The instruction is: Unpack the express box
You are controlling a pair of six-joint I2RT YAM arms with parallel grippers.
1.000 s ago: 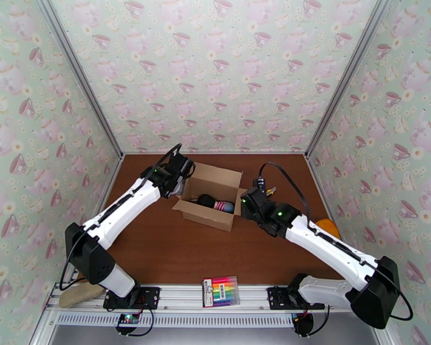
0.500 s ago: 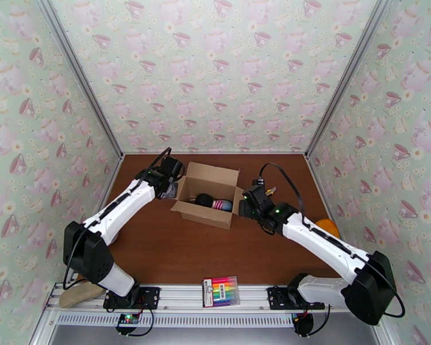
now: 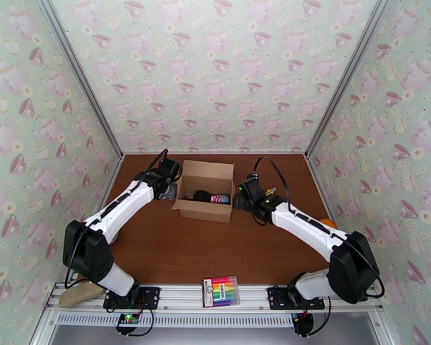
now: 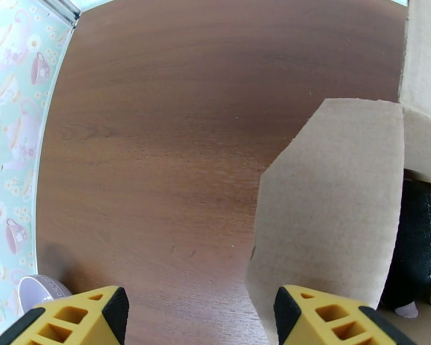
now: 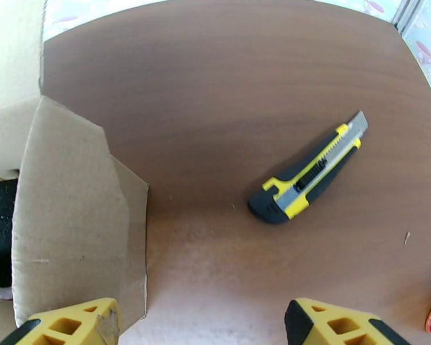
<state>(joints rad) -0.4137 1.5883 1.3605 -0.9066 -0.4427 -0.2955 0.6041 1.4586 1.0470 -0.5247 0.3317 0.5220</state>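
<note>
Box point(image 3: 203, 210) sits open toward the far middle of the desk point(image 3: 215, 251), with left tool point(image 4: 201, 297) and right tool point(image 5: 203, 314) each spread wide and empty at either end of it, knife point(image 5: 307, 176) lying near the right tool.

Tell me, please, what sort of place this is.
Probably a purpose-built robot test booth: teacup-patterned wallpaper panels in silver aluminium frame posts enclose a brown wood-grain tabletop, with the white left arm and white right arm bolted to a silver metal rail.
</note>
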